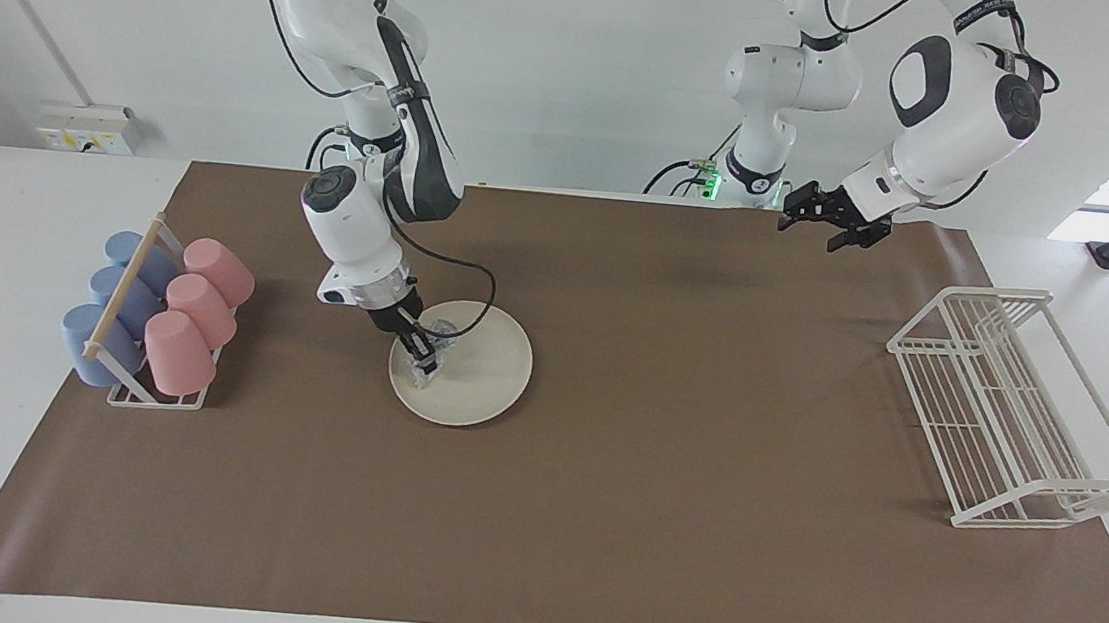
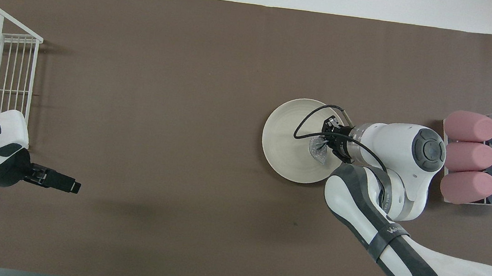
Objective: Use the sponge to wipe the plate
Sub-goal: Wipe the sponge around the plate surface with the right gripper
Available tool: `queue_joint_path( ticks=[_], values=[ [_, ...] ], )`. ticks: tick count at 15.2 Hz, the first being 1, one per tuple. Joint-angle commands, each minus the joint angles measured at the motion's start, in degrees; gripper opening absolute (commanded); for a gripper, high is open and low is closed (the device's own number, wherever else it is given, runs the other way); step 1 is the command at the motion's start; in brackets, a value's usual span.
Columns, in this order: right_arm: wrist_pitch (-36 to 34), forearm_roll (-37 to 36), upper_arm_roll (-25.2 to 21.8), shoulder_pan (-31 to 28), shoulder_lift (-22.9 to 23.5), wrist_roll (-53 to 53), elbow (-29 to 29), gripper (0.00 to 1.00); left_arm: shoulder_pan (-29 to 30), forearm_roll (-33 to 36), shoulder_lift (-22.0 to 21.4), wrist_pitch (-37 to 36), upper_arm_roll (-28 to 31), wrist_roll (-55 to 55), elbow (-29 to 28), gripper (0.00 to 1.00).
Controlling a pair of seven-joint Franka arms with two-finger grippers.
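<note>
clamped tight on the sponge (image 1: 431, 354), the jaws of my right gripper (image 1: 425, 360) press it down onto the plate (image 1: 474, 375), at the part of the plate toward the right arm's end of the desk (image 1: 537, 511). from overhead i see the sponge (image 2: 318, 149) as a small silvery wad at the gripper's tip (image 2: 325, 143), on the plate (image 2: 285, 138). the plate lies flat on the brown mat (image 1: 595, 536), well in from every edge of the desk and somewhat toward the right arm's end.

my left gripper (image 1: 833, 223) waits in the air over the robots' half of the mat, toward the left arm's end; its jaws stand apart and hold nothing. overhead it shows at the left, over the mat.

at the right arm's end sits a cup rack (image 1: 155, 397) holding pink cups (image 1: 198, 315) and blue cups (image 1: 113, 308) on their sides. at the left arm's end stands a white wire rack (image 1: 1017, 412).
</note>
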Motion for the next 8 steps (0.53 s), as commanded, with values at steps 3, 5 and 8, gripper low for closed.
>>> queue_joint_path(
  ticks=[3,5,8],
  values=[
    [1.82,-0.28,0.64,1.06,3.47,4.74,-0.56,0.0,0.93,1.45,0.6,0.47,-0.57,-1.52,1.14,1.0],
    [1.9,-0.1,0.64,5.18,3.47,9.32,-0.74,0.0,0.93,1.45,0.6,0.47,-0.57,-1.61,1.14,1.0],
    [1.9,-0.01,0.64,7.83,3.47,15.22,-0.74,0.0,1.02,1.45,0.6,1.09,-0.57,-1.7,1.14,1.0]
  ],
)
